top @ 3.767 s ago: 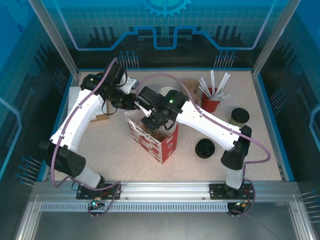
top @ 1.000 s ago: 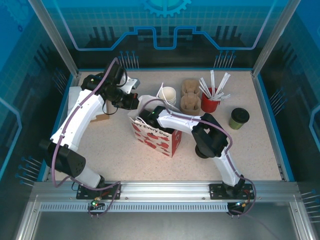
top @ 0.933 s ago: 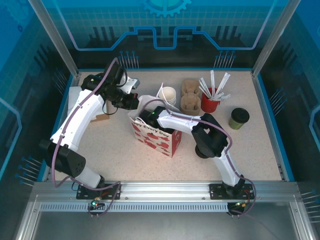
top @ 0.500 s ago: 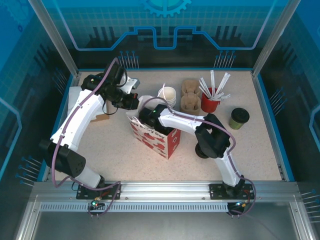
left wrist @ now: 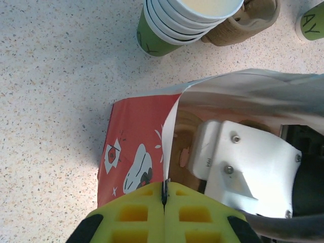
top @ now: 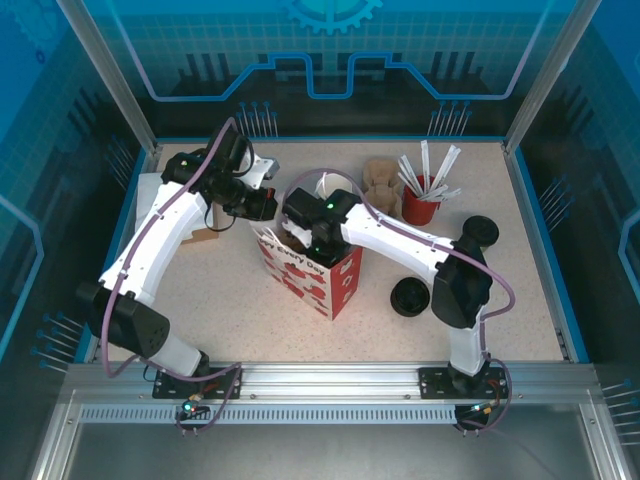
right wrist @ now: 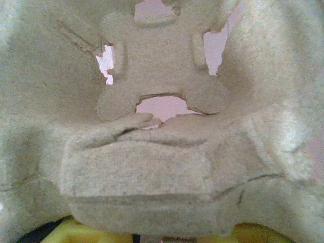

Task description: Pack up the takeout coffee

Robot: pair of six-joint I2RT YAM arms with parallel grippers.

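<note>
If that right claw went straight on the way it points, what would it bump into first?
The right gripper would first meet the brown moulded-pulp cup carrier directly ahead, apparently inside the red-and-white paper bag; how close it is remains unclear.

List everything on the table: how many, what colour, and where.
red-and-white paper bag: one, red with white print, table centre
moulded pulp cup carrier: one, tan, inside the bag
stacked pulp carriers: one stack, tan, behind the bag
stack of lidless paper cups: one, green, cream inside, behind the bag
red cup of white sticks: one, back right
black-lidded paper coffee cup: one, right side
stack of black plastic lids: one, front right
left gripper: yellow pads, shut on the bag's rim
right arm: white, reaching into the bag
</note>
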